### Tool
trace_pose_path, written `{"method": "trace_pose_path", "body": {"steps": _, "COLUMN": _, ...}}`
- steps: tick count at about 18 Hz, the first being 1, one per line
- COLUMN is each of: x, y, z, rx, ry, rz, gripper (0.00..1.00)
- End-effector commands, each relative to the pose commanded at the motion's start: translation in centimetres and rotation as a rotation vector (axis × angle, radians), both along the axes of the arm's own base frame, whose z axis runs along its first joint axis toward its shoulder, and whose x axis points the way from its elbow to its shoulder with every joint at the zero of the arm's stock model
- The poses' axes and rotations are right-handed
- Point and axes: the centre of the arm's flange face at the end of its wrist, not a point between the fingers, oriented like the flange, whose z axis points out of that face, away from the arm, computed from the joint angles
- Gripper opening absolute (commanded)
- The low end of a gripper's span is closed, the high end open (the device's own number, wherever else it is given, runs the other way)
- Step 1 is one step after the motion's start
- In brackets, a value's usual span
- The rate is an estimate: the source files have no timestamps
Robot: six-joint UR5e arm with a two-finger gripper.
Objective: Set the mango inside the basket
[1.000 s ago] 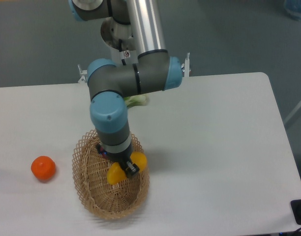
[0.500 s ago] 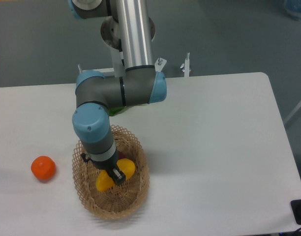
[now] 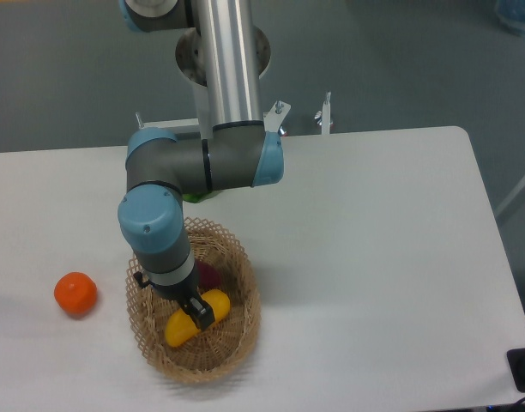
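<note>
Camera view, fixed and looking down on the scene: the black two-finger jaws [image 3: 199,312] of the grey-and-blue arm are lowered inside the oval tan wicker basket [image 3: 242,330] and are pinched across the middle of the smooth yellow-orange elongated mango [image 3: 181,329]. One finger lies over the fruit's centre, so that the mango shows as two yellow ends, one to each side of the jaws. The mango sits low in the basket, at or near the woven floor (whether it actually touches the floor cannot be told from this angle). It lies tilted, its lower-left end toward the front wall of the basket.

Just behind the mango, also inside the basket and partly hidden by the wrist, lies a dark purple-red oblong piece [image 3: 210,275].

The basket stands on the white worktop [image 3: 374,257], toward its front-left part. A round orange fruit [image 3: 75,293] rests on the worktop to the left of the basket, apart from it. A small patch of something green [image 3: 194,196] shows behind the basket, mostly covered by the arm's elbow.
</note>
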Motion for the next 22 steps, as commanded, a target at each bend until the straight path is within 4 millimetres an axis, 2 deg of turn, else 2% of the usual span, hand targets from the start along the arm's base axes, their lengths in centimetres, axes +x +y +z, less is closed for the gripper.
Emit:
{"method": "trace_pose_path", "body": {"steps": 3, "x": -1.5, "y": -0.1, "z": 1.4, "rx": 0.022, "ry": 0.016, "rz": 0.005, "gripper": 1.0}}
{"method": "trace_pose_path", "body": {"steps": 5, "x": -3.7, "y": -0.1, "z": 2.5, "rx": 0.04, "ry": 0.028, "rz": 0.031, "gripper": 1.0}}
{"method": "trace_pose_path", "body": {"steps": 6, "x": -6.5, "y": -0.6, "z": 3.2, "rx": 0.047, "ry": 0.043, "rz": 0.047, "gripper": 1.0}}
{"method": "trace_pose_path", "body": {"steps": 8, "x": -8.7, "y": -1.4, "z": 3.8, "rx": 0.053, "ry": 0.05, "rz": 0.055, "gripper": 1.0}}
{"method": "trace_pose_path", "body": {"steps": 11, "x": -12.0, "y": -3.1, "z": 5.0, "rx": 0.059, "ry": 0.069, "rz": 0.063, "gripper": 1.0}}
{"method": "trace_pose_path", "body": {"steps": 16, "x": -15.7, "y": -5.9, "z": 6.0, "rx": 0.035, "ry": 0.074, "rz": 0.076, "gripper": 1.0}}
{"method": "trace_pose_path", "body": {"steps": 19, "x": -18.9, "y": -8.6, "z": 6.9, "rx": 0.006, "ry": 0.057, "rz": 0.071, "gripper": 1.0}}
{"method": "trace_pose_path", "body": {"steps": 22, "x": -20.9, "y": -10.7, "z": 6.8, "rx": -0.04, "ry": 0.019, "rz": 0.064, "gripper": 1.0}}
